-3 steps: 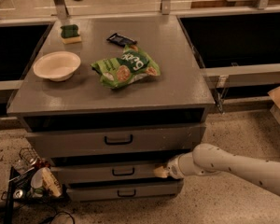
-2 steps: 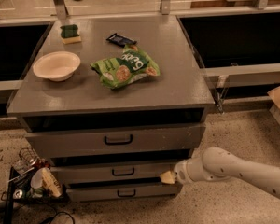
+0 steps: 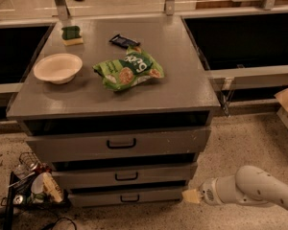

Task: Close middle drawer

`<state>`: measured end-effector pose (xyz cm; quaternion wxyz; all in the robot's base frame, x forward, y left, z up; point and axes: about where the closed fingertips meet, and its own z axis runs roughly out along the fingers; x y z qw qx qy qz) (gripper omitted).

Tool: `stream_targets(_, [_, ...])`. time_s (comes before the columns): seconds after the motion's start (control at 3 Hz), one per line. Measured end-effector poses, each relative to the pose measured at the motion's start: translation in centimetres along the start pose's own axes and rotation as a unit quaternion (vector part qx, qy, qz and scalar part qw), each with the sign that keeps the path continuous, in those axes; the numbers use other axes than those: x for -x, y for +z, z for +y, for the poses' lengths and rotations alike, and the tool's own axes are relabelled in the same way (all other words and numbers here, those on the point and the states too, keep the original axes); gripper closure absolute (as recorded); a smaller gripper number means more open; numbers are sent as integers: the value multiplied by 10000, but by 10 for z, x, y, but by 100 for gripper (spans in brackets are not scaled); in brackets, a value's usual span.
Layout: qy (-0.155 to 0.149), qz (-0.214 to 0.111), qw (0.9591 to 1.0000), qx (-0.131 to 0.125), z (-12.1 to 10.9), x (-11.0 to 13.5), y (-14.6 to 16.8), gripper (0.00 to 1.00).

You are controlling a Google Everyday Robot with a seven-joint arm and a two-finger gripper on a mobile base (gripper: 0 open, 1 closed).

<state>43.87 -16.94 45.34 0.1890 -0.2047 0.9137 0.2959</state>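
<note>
The grey drawer cabinet stands in the middle of the camera view. Its middle drawer (image 3: pixel 126 175) is a shallow grey front with a small black bar handle (image 3: pixel 126 176), sitting between the taller top drawer (image 3: pixel 120 143) and the narrower bottom drawer (image 3: pixel 129 197). The middle front stands a little behind the top drawer's front and a little ahead of the bottom one. My gripper (image 3: pixel 192 196) is at the end of the white arm at lower right, just off the cabinet's right front corner, beside the bottom drawer in the view, touching nothing.
On the cabinet top (image 3: pixel 182 95) lie a white bowl (image 3: pixel 57 67), a green chip bag (image 3: pixel 129 71), a dark snack bar (image 3: pixel 124 41) and a green sponge (image 3: pixel 72 34). A wire basket of clutter (image 3: pixel 31 186) sits on the floor at lower left. Dark counter bays flank the cabinet.
My gripper has pulled back from the middle drawer's right end, moving right and out from the cabinet. The drawer fronts stand about as before.
</note>
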Motion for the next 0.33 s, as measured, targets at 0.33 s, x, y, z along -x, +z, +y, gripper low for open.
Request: stream_targets(0.33, [59, -30, 10000, -26, -3, -4, -4, 81])
